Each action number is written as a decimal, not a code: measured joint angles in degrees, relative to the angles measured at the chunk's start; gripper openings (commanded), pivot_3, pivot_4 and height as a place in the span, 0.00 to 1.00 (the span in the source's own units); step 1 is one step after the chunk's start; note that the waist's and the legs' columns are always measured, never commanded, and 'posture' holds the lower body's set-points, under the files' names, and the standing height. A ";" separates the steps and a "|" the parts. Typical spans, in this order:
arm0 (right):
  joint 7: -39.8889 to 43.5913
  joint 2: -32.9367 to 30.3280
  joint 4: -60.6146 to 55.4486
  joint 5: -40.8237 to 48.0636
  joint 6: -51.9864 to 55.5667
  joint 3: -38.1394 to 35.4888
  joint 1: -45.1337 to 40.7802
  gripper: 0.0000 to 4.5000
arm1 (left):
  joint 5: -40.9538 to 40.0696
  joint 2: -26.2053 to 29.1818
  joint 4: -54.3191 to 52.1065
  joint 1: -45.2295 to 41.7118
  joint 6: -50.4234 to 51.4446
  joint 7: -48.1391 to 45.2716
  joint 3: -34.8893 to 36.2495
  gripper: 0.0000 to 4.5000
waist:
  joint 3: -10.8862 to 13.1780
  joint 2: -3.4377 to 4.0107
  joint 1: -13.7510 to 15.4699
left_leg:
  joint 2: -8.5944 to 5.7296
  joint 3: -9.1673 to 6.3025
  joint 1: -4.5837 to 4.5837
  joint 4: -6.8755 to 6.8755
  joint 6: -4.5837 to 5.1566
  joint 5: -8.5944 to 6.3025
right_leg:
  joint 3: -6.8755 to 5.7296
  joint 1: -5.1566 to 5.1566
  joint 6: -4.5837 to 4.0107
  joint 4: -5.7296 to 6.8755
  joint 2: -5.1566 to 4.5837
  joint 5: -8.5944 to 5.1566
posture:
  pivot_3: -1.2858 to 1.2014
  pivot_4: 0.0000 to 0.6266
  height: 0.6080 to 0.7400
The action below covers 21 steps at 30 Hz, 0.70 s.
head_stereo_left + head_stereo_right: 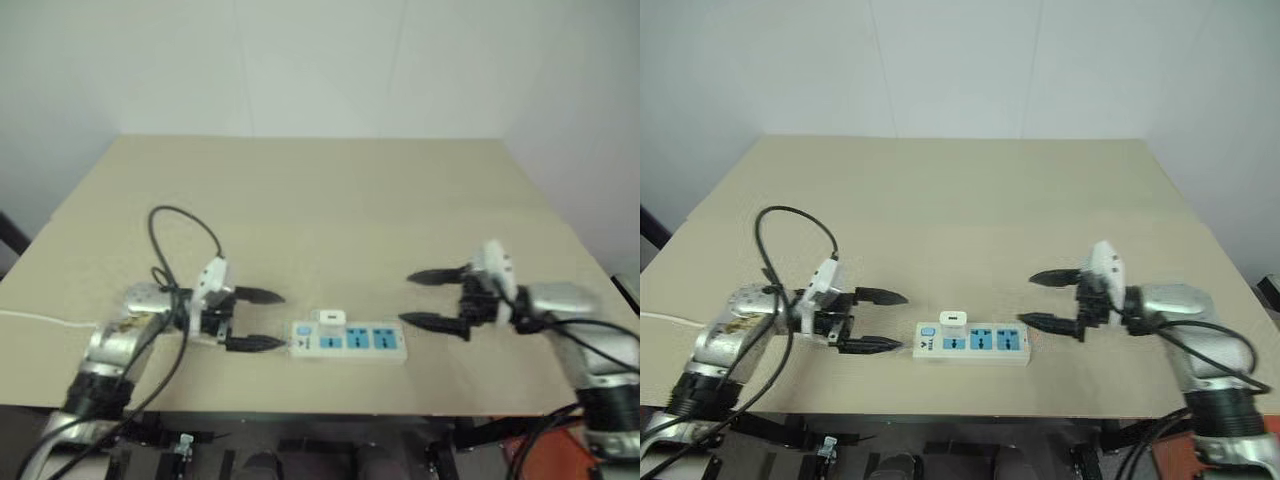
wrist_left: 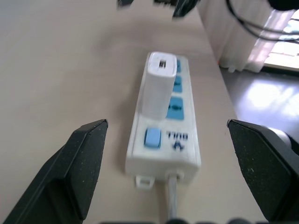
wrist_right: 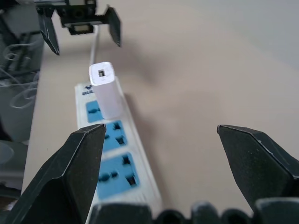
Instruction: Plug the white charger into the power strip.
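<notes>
A broad beige counter (image 1: 330,210) stands against a plain white wall (image 1: 300,60). Past the counter's edge, a shiny grey floor (image 2: 271,98) catches window light.

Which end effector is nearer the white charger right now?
Left. The left end effector sits open just off the power strip's switch end, near the white charger; the right end effector hangs open beyond the far end.

White charger (image 2: 160,87) standing on the power strip (image 2: 163,148): its prongs are hidden; strip lettering blurred; strip cord (image 2: 171,201) cut off by the frame edge.
</notes>
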 measured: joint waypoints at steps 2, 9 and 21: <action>0.34 -2.43 -0.75 0.81 0.19 -3.06 2.70 1.00 | -0.73 2.21 -0.69 0.88 0.02 0.09 2.46 0.99 | 0.03 -0.01 0.05 | -0.01 0.02 0.00 0.00 0.00 0.00 | 0.00 0.01 0.01 -0.02 -0.03 0.00 | 0.52 0.24 1.00; 1.13 -7.41 -2.42 2.13 0.24 -11.21 9.26 1.00 | -1.59 7.23 -1.47 5.50 0.04 0.18 7.61 0.99 | 0.08 0.00 -0.04 | 0.01 0.10 0.05 0.01 0.00 0.00 | 0.03 0.02 0.03 -0.02 -0.03 0.01 | 0.52 0.24 1.00; -2.02 -7.17 -4.96 2.10 0.24 -11.50 10.61 1.00 | -2.73 7.10 -3.01 7.23 0.51 2.06 7.66 0.99 | 0.09 -0.01 -0.01 | 0.01 0.12 0.02 0.01 0.00 0.00 | 0.04 0.02 0.03 -0.02 -0.04 0.01 | 0.52 0.24 1.00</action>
